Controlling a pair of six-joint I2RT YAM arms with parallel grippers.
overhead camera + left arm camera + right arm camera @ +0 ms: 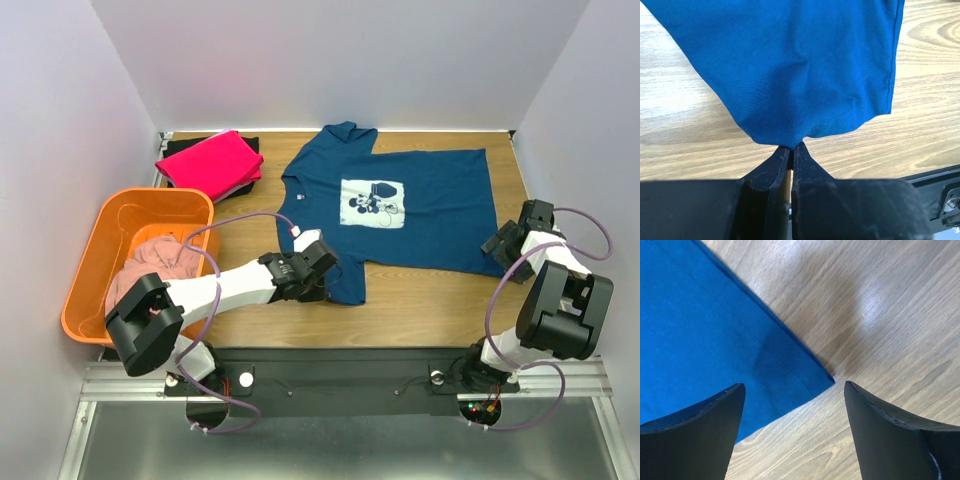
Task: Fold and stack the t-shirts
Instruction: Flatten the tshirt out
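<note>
The navy blue t-shirt [430, 215] of soft cloth, with a white square mouse print, lies spread flat in the middle of the wooden bench [430, 305], collar to the left and bottom hem to the right. The left gripper [791, 146] has its fingers pressed together on the edge of the near sleeve, and the cloth bunches a little at the pinch. The right gripper [794, 384] has its fingers wide apart and holds nothing. The near corner of the hem lies on the bench between them.

I judge that the step in hand is to take the near edge for a first fold. To do it well, the right fingers should close on the corner itself and catch both layers of cloth. Then both arms should lift together at the same height, so that the cloth does not twist.

The far sleeve reaches almost to the back wall, so little room is there. The folded bright pink t-shirt [208, 160] rests on a black t-shirt [250, 150] in the far left corner, near the collar but apart from it. The orange plastic basket [100, 215], with a pale dusty-pink t-shirt [150, 262] inside, stands left of the left arm.
</note>
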